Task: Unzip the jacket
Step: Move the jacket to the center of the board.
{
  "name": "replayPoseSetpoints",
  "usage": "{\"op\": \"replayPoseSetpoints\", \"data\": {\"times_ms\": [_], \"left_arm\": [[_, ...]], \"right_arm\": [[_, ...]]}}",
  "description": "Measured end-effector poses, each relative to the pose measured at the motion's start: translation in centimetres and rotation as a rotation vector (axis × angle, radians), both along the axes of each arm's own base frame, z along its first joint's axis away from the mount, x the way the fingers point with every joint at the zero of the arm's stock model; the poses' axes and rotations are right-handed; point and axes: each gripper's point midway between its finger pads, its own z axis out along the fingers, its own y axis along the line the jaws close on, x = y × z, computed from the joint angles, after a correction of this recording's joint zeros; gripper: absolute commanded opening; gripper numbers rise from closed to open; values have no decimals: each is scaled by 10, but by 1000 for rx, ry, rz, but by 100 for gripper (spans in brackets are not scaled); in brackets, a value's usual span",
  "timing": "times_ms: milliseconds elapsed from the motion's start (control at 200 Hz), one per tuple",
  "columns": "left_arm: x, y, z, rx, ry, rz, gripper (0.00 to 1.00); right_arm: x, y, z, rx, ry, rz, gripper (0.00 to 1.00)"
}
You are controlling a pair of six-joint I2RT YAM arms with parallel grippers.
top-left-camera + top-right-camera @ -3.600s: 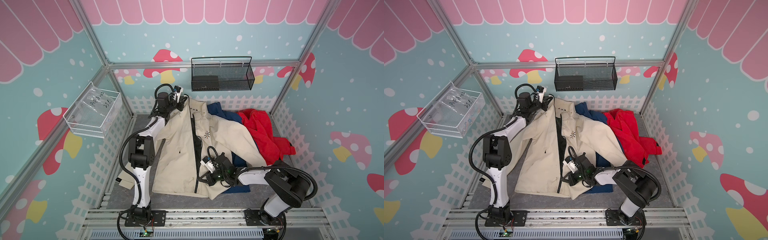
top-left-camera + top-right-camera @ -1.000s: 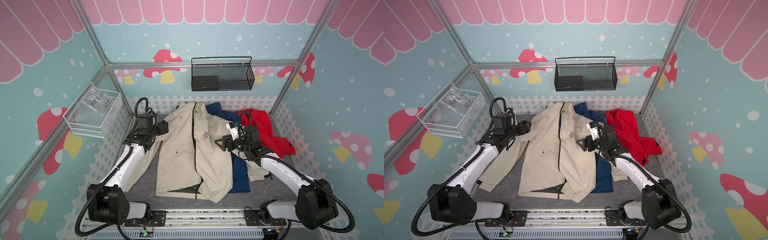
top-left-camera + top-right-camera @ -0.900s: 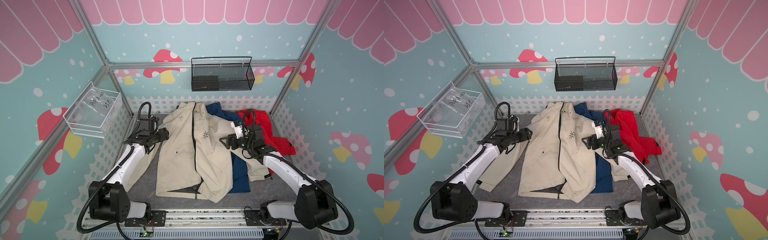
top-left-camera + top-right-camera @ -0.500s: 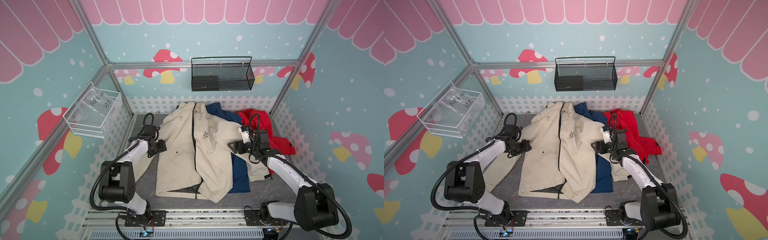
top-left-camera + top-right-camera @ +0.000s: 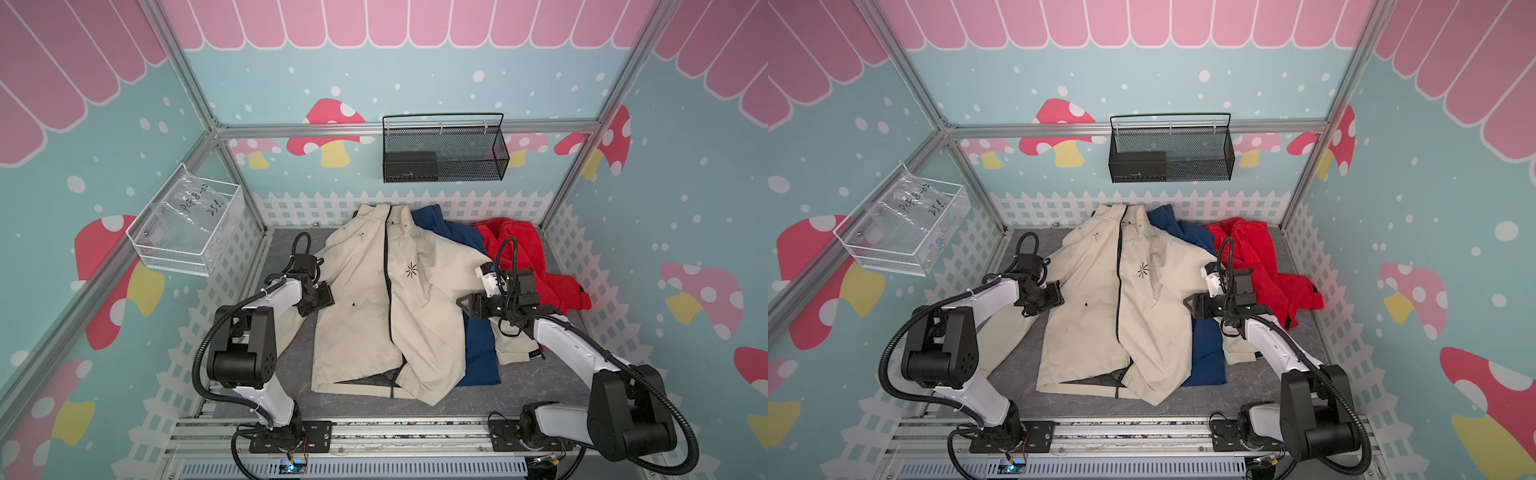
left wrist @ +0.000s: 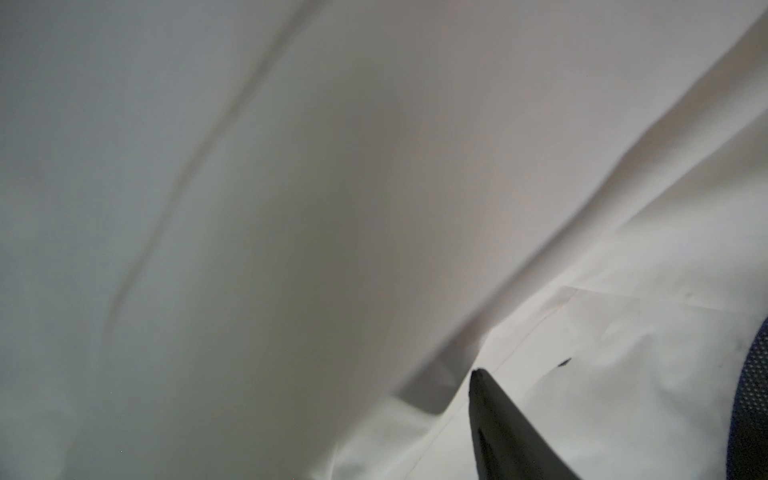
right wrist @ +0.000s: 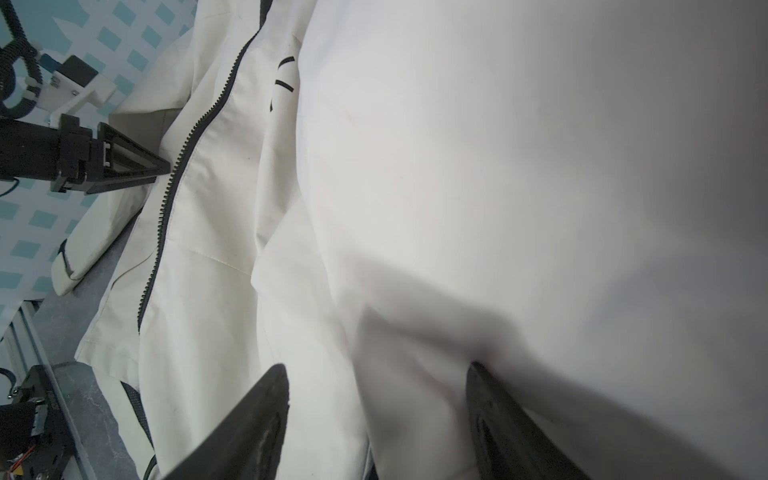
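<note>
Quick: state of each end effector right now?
Left end effector: open, cannot tell how far or whether moving; cream jacket hides one finger.
Right end effector: open, astride cream jacket fabric.

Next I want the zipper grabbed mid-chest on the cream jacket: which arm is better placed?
Probably right. The right tool stands open over the cream jacket, and its wrist view shows the zipper clearly. The left tool sits at the jacket's edge, seeing only cloth.

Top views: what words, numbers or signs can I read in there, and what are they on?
"PcF8-02", "25 l" (roughly): handwritten on the clear bag in the white wire basket.
No letters, only a black starburst sign: chest of the beige jacket.
Too small to read: the sleeve tag, marks on the black box.
</note>
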Motion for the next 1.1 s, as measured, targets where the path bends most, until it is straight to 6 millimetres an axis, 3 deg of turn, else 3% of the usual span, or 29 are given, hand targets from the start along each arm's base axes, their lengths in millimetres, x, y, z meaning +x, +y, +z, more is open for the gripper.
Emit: {"op": "replayPoseSetpoints", "data": {"times_ms": [285, 530, 966, 1101], "left_arm": [[2, 0, -1, -3, -5, 7, 60], [2, -3, -3, -18, -14, 2, 57], [0, -5, -5, -30, -8, -2, 54], [1, -6, -5, -34, -9, -3, 46]], "right_arm": [[-40, -1, 21, 53, -16, -1, 53], [-62, 5, -6, 108, 93, 12, 53], [-40, 10, -28, 163, 145, -25, 49], [-37, 13, -35, 186, 162, -33, 35]]}}
